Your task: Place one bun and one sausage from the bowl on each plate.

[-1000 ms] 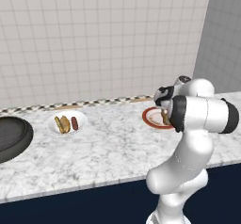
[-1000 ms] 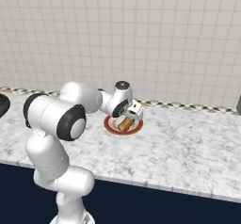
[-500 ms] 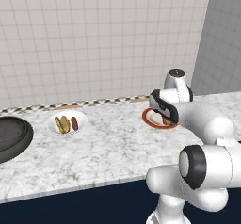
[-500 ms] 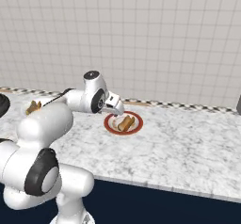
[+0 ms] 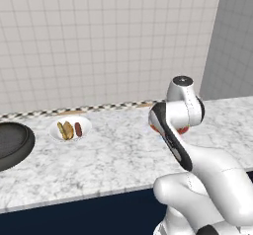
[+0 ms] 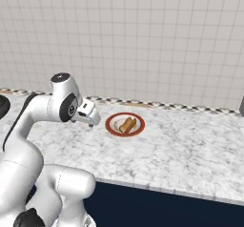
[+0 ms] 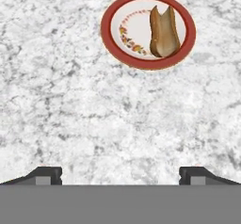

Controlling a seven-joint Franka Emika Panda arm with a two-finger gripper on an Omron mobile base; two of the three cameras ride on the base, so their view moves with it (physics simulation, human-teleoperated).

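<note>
Hovering with my jaws (image 7: 120, 173) wide apart and empty over the bench (image 7: 94, 115), the red-rimmed plate (image 7: 109, 39) at twelve o'clock holding only a bun (image 7: 164, 30), I risk bumping it when fetching its sausage from the bowl (image 5: 12, 145).

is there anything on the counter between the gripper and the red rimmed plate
Nothing visible. In the hand view only bare marble counter lies between the open gripper and the red-rimmed plate, which already holds a bun.
</note>
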